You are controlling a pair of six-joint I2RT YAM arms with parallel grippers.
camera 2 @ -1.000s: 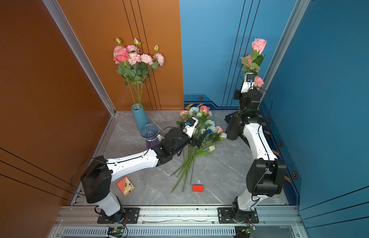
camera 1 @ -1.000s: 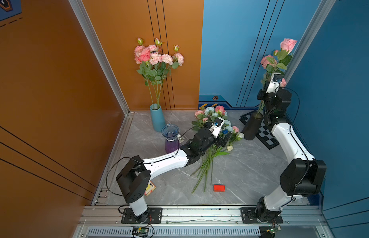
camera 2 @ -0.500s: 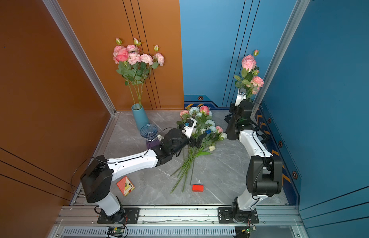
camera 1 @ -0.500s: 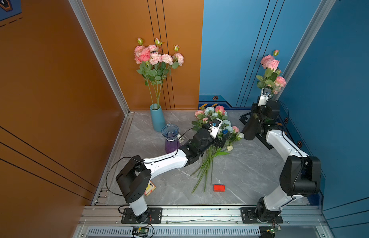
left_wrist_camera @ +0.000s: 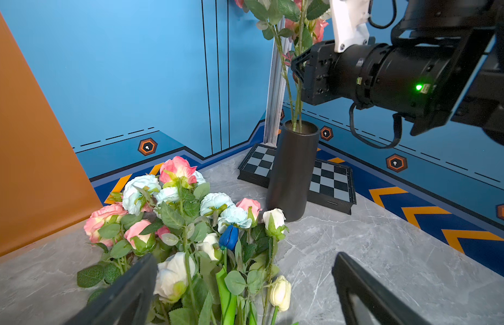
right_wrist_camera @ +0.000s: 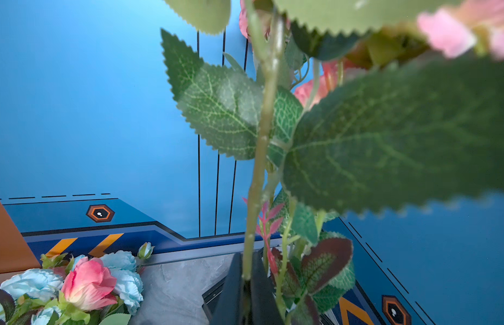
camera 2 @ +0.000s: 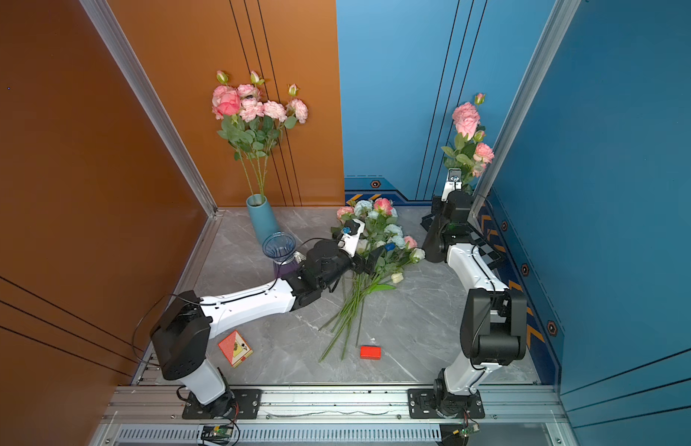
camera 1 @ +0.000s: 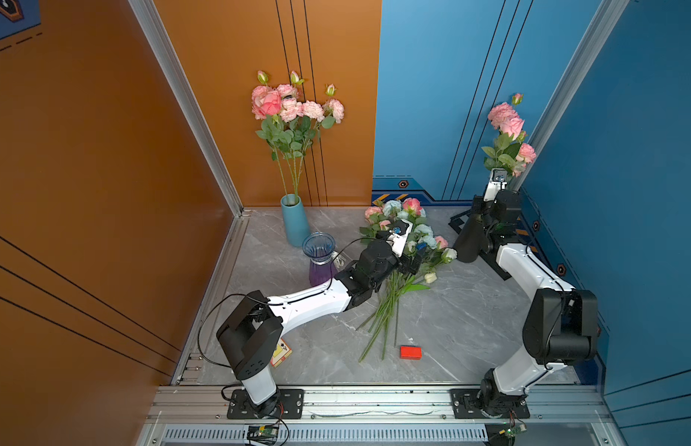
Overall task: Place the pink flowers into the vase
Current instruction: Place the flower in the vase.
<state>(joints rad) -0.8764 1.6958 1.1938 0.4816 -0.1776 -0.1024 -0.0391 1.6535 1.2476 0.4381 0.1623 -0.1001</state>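
Between right jaws, pink flowers (right_wrist_camera: 256,174)

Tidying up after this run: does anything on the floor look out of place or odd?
A playing card lies beside the left arm's base and a small red block sits near the stem ends of the loose flower pile; neither belongs with flowers. A chessboard lies under the black vase.

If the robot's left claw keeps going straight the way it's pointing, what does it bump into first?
Probably the loose flower pile on the floor. The open left gripper points straight at it; the black vase stands farther back.
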